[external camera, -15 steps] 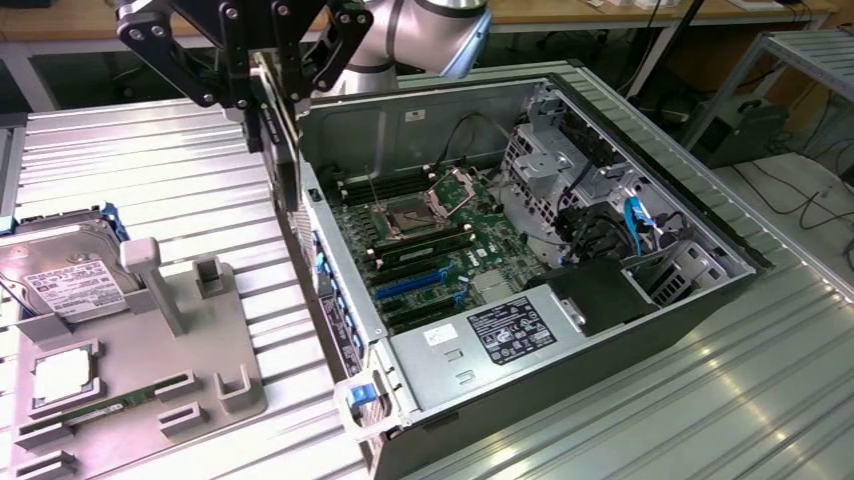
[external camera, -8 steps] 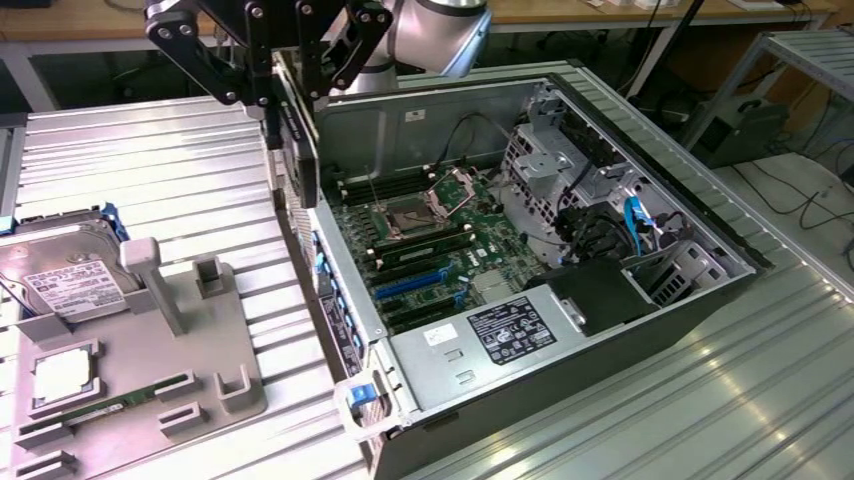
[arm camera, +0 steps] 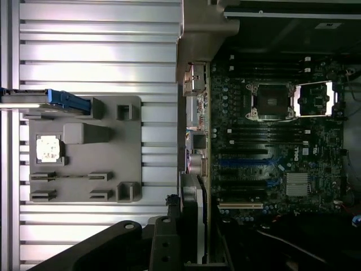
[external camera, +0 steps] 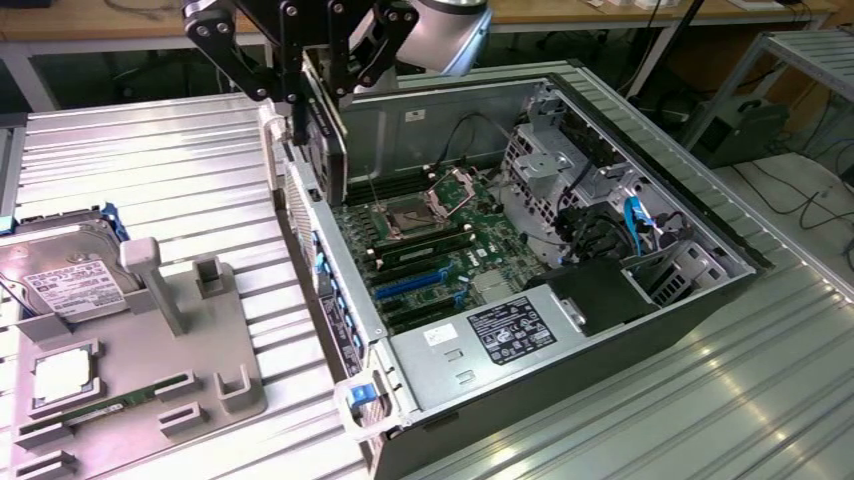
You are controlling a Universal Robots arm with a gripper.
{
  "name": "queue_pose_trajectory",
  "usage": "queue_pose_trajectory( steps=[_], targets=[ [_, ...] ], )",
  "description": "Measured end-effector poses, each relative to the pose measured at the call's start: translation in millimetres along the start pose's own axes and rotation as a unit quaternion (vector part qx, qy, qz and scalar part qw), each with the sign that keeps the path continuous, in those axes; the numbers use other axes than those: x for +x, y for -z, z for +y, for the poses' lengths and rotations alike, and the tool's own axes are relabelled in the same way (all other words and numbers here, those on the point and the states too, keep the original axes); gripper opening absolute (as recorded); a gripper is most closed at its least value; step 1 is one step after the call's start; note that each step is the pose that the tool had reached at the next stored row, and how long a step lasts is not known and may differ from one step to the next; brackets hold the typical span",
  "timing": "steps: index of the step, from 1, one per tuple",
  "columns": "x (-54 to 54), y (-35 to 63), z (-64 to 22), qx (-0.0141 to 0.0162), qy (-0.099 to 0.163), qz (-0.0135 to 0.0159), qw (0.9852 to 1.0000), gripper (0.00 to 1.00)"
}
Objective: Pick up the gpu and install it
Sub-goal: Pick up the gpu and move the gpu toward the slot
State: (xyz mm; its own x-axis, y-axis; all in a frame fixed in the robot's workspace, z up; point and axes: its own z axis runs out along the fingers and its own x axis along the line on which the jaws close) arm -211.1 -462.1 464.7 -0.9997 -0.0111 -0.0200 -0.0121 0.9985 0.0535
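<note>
The gpu hangs edge-on and upright in my gripper, a thin black card above the rear wall of the open computer case. The gripper is shut on the card's upper part. The card is over the case's edge on the exterior view's left, above the motherboard and clear of its blue expansion slots. In the wrist view the gpu appears as a narrow strip with a silvery edge along the case's back panel, beside the motherboard and its blue slot. The gripper is around it.
A grey parts holder on the ribbed metal table holds a silver hard drive, a processor chip and a green memory stick. Inside the case are the power supply, a drive cage and loose cables.
</note>
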Motion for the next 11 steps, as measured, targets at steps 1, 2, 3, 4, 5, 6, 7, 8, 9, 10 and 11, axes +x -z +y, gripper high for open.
queue_pose_trajectory(
  steps=[1,2,3,4,5,6,7,8,9,10,11],
  targets=[
    [-2.0,0.0,0.0,0.0,0.0,0.0,1.0,0.28],
    [-3.9,-0.1,0.0,0.0,0.0,0.0,1.0,0.28],
    [-5.5,-0.1,-0.1,0.0,0.0,0.0,1.0,0.28],
    [-7.0,-0.1,-0.1,0.0,0.0,0.0,1.0,0.28],
    [-8.5,-0.1,-0.1,0.0,0.0,0.0,1.0,0.28],
    [-9.9,-0.2,-0.1,0.0,0.0,0.0,1.0,0.28],
    [-11.3,-0.2,-0.1,0.0,0.0,0.0,1.0,0.28],
    [-12.6,-0.2,-0.1,0.0,0.0,0.0,1.0,0.28],
    [-14.2,-0.3,-0.1,0.0,0.0,0.0,1.0,0.28],
    [-15.6,-0.3,-0.2,0.0,0.0,0.0,1.0,0.28],
    [-17.1,-0.3,-0.2,0.0,0.0,0.0,1.0,0.28]
  ],
)
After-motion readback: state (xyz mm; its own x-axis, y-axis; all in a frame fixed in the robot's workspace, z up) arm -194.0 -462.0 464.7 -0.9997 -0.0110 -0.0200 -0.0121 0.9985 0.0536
